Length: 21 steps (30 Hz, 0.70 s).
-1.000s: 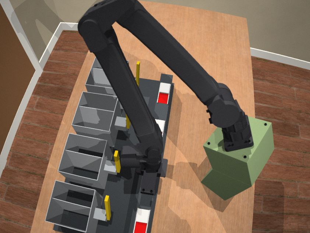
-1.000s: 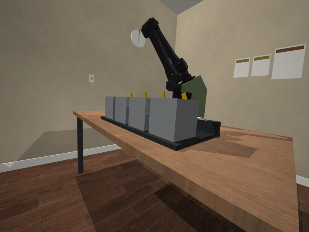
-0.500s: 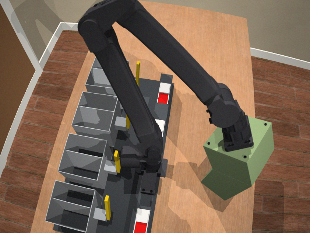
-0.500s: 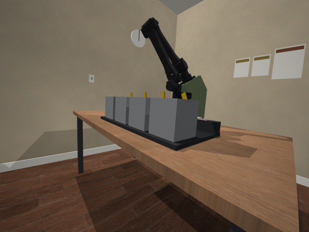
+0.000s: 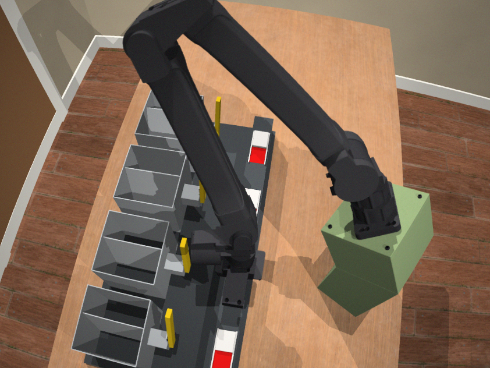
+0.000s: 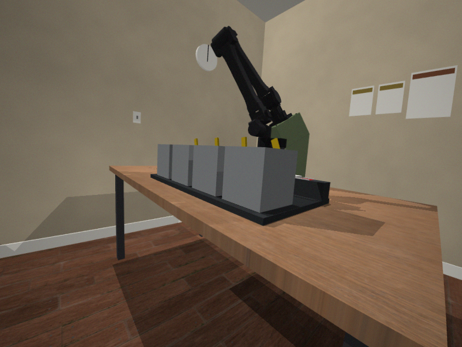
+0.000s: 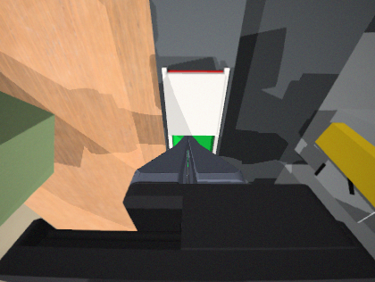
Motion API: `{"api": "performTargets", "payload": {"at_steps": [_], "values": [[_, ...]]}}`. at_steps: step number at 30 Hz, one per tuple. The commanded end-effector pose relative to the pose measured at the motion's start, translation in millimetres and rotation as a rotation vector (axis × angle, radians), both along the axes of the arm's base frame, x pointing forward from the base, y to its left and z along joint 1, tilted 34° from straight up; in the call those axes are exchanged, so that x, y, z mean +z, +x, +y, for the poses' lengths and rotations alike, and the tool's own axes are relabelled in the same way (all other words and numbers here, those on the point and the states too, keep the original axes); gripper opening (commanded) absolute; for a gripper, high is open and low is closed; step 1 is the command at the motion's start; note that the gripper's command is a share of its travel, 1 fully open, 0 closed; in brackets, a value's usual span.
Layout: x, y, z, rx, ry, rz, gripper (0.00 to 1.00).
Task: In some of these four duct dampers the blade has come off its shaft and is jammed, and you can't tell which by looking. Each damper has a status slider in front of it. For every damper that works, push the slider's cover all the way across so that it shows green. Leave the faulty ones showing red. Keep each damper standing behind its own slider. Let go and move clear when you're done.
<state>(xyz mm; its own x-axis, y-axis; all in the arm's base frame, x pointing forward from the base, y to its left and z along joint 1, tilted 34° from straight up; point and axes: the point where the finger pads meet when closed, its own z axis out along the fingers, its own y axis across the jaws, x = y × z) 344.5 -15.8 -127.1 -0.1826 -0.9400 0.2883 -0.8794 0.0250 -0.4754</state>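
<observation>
Four grey dampers [image 5: 152, 205] [image 6: 242, 175] stand in a row, each with a yellow lever. Dark gaps show inside the two nearest the bottom of the top view; none show in the second from the top. My gripper [image 7: 187, 140] is shut and empty, its tips at the green end of the third slider from the top. That slider's white cover [image 7: 196, 103] leaves green by my tips and a thin red line at the far end. The top slider [image 5: 258, 155] and bottom slider [image 5: 222, 359] show red. The second slider's cover [image 5: 253, 195] is partly hidden by the arm.
The yellow lever [image 5: 185, 255] [image 7: 350, 156] of the third damper stands beside my gripper. The dark base tray [image 5: 181, 308] [image 6: 313, 192] carries dampers and sliders. The green arm mount [image 5: 368, 261] [image 6: 294, 138] [image 7: 27, 156] stands on the other side of the slider row.
</observation>
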Motion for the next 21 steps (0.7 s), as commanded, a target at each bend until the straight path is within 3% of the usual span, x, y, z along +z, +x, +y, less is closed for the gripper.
{"api": "performTargets", "payload": {"at_steps": [1,21], "values": [[-6.0,2.7,5.3,0.007,0.003,0.013,0.0],[-5.7,3.0,2.5,0.004,0.002,0.013,0.0]]}}
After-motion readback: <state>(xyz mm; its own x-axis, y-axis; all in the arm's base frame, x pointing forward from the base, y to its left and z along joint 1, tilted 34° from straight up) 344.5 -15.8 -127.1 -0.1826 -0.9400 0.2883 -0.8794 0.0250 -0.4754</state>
